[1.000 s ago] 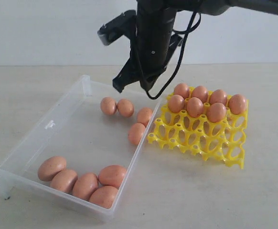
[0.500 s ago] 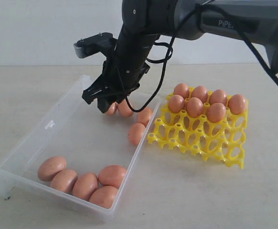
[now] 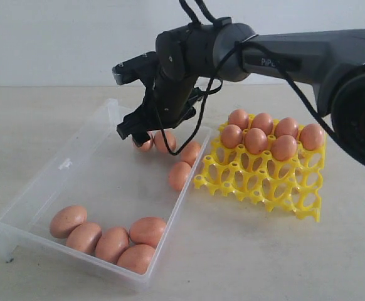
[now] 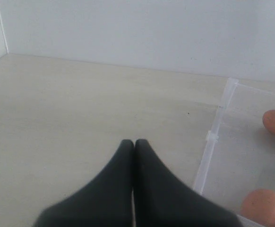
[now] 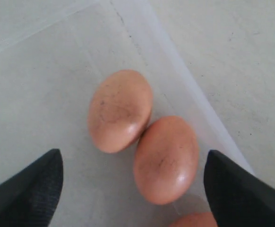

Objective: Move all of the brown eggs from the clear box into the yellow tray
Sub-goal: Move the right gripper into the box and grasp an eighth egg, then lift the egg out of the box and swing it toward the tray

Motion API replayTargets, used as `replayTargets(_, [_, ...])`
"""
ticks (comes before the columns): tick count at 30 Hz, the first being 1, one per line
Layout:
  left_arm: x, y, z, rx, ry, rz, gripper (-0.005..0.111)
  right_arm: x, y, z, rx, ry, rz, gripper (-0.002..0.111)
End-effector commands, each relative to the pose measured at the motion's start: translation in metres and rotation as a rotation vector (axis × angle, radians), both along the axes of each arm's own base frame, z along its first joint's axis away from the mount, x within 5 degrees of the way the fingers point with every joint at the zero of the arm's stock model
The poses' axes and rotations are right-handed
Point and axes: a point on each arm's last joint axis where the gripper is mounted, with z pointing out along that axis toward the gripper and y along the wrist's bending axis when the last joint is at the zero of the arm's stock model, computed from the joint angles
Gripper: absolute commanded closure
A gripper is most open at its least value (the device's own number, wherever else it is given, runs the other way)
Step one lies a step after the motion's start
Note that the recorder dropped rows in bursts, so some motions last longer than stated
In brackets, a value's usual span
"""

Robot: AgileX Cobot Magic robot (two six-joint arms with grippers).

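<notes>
Over the back of the clear box (image 3: 63, 164), my right gripper (image 3: 138, 134) hangs open just above two touching brown eggs (image 3: 165, 142). The right wrist view shows those eggs, one (image 5: 120, 110) and the other (image 5: 166, 158), lying between the spread fingers (image 5: 29, 189), with the gripper (image 5: 133, 189) empty. Two more eggs (image 3: 179, 175) rest by the box's right wall and several (image 3: 111, 244) cluster at its front. Several eggs (image 3: 255, 140) fill the back cups of the yellow tray (image 3: 264, 185). My left gripper (image 4: 133, 144) is shut and empty over the bare table beside the box wall (image 4: 213, 142).
The tray stands tilted against the box's right side. The right arm (image 3: 283, 56) stretches over the tray from the right. Two eggs (image 4: 262, 206) show inside the box in the left wrist view. A pale wall stands behind the table.
My right gripper came down and to the left from above the gap between box and tray. It now hovers low over the two back eggs, still open.
</notes>
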Motion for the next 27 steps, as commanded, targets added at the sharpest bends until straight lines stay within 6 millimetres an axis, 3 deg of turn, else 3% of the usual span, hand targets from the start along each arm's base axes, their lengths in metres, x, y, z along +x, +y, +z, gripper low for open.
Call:
replayTargets(1, [0.0, 0.0, 0.001, 0.003, 0.004, -0.006, 0.111, 0.006, -0.001, -0.006, 0.007, -0.026, -0.071, 0.032])
replayTargets(11, [0.0, 0.0, 0.0, 0.013, 0.016, -0.005, 0.111, 0.013, -0.006, -0.025, -0.019, -0.021, -0.098, 0.032])
replayTargets(15, [0.0, 0.0, 0.0, 0.027, 0.017, -0.004, 0.1, 0.017, -0.011, -0.027, -0.017, -0.014, -0.116, 0.034])
replayTargets(21, [0.0, 0.001, -0.001, 0.025, 0.028, -0.002, 0.068, 0.023, -0.015, -0.026, 0.018, -0.025, -0.162, 0.066])
replayTargets(26, [-0.001, 0.001, -0.002, 0.03, 0.038, 0.001, 0.054, 0.023, -0.016, -0.026, 0.016, -0.022, -0.164, 0.108])
replayTargets(27, [-0.001, 0.001, -0.002, 0.042, 0.039, 0.002, 0.051, 0.023, -0.016, -0.026, 0.016, -0.016, -0.166, 0.108])
